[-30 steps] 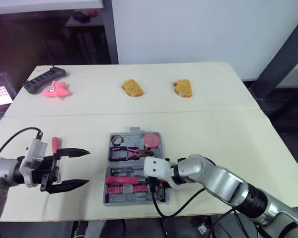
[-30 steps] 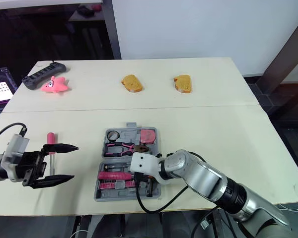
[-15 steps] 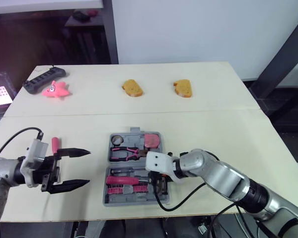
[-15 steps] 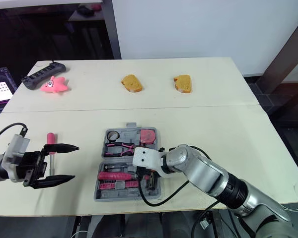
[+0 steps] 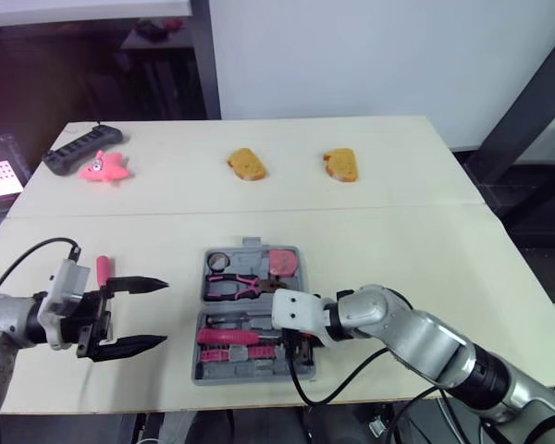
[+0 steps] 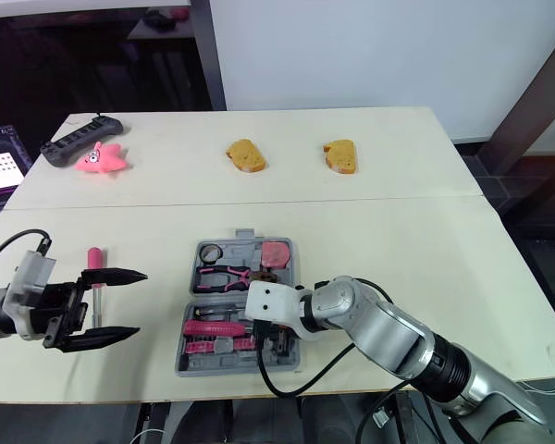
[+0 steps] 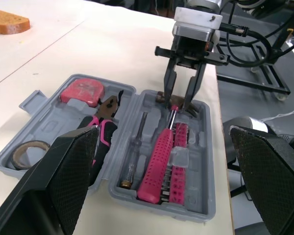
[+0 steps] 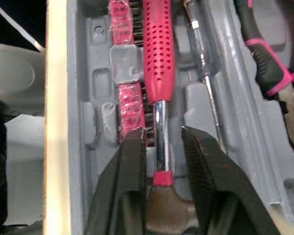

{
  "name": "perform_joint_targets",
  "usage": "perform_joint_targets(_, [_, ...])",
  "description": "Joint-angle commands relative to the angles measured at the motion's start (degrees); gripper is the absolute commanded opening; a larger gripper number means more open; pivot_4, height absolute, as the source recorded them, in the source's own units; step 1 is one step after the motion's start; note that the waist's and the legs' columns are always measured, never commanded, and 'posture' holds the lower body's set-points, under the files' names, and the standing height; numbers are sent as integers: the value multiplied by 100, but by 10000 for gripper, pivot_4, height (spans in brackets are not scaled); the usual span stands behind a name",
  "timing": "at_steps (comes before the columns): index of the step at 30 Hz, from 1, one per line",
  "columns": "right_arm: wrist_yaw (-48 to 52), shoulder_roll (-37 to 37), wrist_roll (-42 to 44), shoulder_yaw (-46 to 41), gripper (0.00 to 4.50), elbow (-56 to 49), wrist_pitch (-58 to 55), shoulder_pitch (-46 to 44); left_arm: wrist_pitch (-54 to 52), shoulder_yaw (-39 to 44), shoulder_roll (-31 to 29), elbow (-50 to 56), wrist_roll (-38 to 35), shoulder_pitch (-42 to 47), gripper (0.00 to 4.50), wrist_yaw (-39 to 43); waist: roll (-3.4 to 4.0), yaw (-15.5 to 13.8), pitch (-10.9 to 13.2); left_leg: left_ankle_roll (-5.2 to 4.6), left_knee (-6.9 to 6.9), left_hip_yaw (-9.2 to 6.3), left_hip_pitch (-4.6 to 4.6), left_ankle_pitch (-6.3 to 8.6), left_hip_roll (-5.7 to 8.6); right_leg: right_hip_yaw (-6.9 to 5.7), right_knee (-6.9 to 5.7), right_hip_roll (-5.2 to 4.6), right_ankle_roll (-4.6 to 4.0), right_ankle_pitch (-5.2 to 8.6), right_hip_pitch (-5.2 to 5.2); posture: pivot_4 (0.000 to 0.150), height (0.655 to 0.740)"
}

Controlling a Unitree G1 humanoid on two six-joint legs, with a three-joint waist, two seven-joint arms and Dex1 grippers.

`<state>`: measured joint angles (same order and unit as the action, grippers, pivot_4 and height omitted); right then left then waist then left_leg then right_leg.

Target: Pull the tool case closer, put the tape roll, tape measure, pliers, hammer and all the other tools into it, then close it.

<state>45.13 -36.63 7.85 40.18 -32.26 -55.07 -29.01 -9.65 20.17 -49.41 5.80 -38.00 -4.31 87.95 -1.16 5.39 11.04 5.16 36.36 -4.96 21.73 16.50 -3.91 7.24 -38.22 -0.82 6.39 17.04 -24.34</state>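
Hammer [image 8: 159, 58] sits in tool case [image 5: 203, 377], near half. R gripper [image 8: 161, 133] narrow, straddling shank by head, not pinching. Head-heavy, steel's slick: I'd grip near head. L gripper [image 5: 165, 312] wide, empty.

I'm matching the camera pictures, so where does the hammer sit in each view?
Left eye view: hammer in the case's near half, head at the right gripper.
Right eye view: hammer in the same place.
Left wrist view: pink handle between bits and screwdriver.
Right wrist view: shaft between the gripper's open fingers.
Shared landmark: the pliers, in the case's far half.
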Motion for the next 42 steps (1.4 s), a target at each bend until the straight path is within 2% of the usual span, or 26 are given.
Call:
perform_joint_targets(1, [-50, 51, -73, -4, 12952, -48, 106, 68, 9, 108, -26, 140, -99, -38, 45000, 3, 0, 0, 0, 0, 0, 0, 0, 0, 0, 0, 0, 0, 0, 0, 0, 1500, 7400])
perform_joint_targets(17, [-78, 174, -413, 153, 12952, 396, 436, 261, -17, 109, -49, 112, -103, -17, 45000, -1, 0, 0, 0, 0, 2, 0, -1, 0, 0, 0, -1, 0, 0, 0, 1, 1500, 7400])
perform_joint_targets(20, [-34, 200, -351, 77, 5818, 270, 377, 234, -28, 100, -47, 113, -107, -14, 45000, -3, 0, 1, 0, 0, 2, 0, -1, 0, 0, 0, -1, 0, 0, 0, 1, 1500, 7400])
perform_joint_targets(21, [-21, 206, -342, 57, 614, 247, 361, 227, -28, 98, -47, 112, -105, -12, 45000, -3, 0, 2, 0, 0, 2, 0, -1, 0, 0, 0, -1, 0, 0, 0, 1, 1500, 7400])
perform_joint_targets(34, [177, 271, -237, -122, 614, 3, 205, -123, -37, 84, -45, 125, -95, -21, 45000, -22, 0, 8, 0, 0, 3, 0, -2, 0, 0, 0, -6, 1, 0, 0, 1, 1500, 7400])
perform_joint_targets(39, [283, 193, -263, -11, 614, -71, -123, -458, -35, 78, -51, 100, -87, 2, 45000, -22, 0, 3, 0, 0, 3, -1, -2, 0, 0, 0, -7, 1, 0, 0, 1, 1500, 7400])
perform_joint_targets(42, [507, -73, -260, 249, 614, -248, -721, -906, -33, 94, -60, 77, -85, 13, 45000, -24, 2, 1, 1, 0, 3, -1, -1, 0, 0, 0, -7, 0, 0, 0, 1, 1500, 7400])
